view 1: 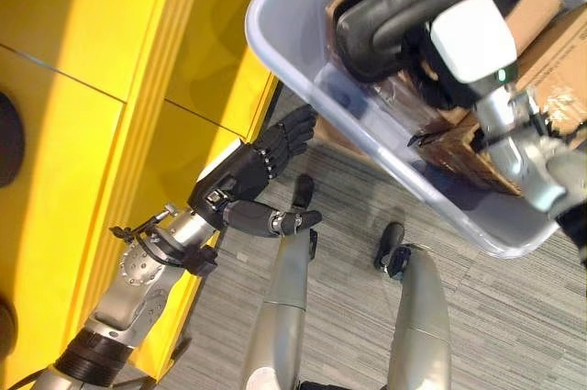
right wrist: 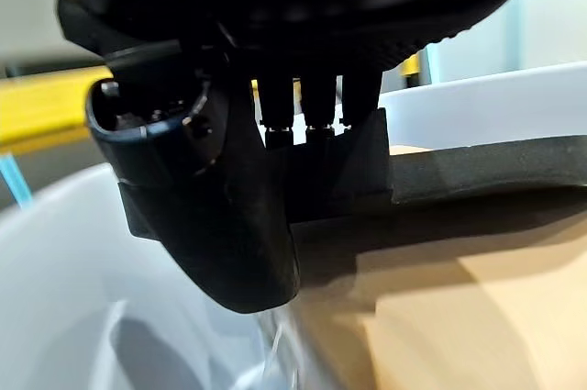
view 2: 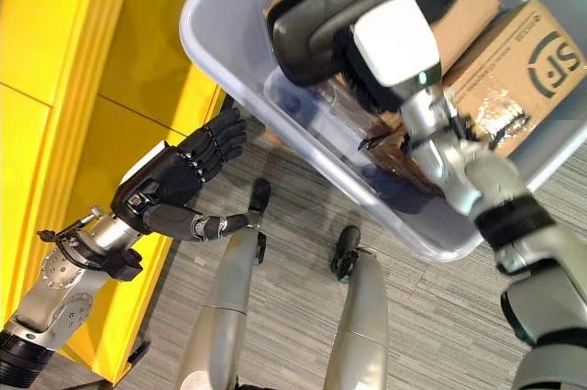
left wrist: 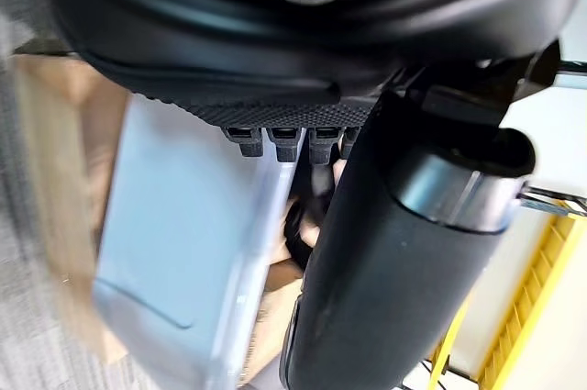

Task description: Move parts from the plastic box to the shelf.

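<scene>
- The plastic box (view 2: 303, 124) is a pale grey-blue tub, seen from above beside the yellow shelf (view 1: 83, 87); grey striped carpet (view 2: 431, 317) shows beneath it.
- Inside the plastic box is a black curved part (view 2: 321, 14), long and padded-looking, held by the right hand above brown cardboard boxes (view 2: 514, 69); one of the cardboard boxes sits against the box's far wall, and something in clear wrapping lies under the part, too blurred to tell what.
- The right hand (right wrist: 238, 216) reaches down into the plastic box from the right arm's side, its white wrist cover sitting right over the black curved part; in the right wrist view its fingers (right wrist: 312, 115) come down against the edge of the part and its thumb lies along the part's side; they are closed round the part.
- The black curved part is thus directly at the right hand, still within the walls of the plastic box, not on the shelf.
- The left hand (view 1: 252, 174) hangs outside the plastic box, just beside its near corner and in front of the shelf's yellow face; its fingers are stretched out straight and slightly fanned, thumb held apart, grasping nothing; the tub's wall shows past its fingers in the left wrist view.
</scene>
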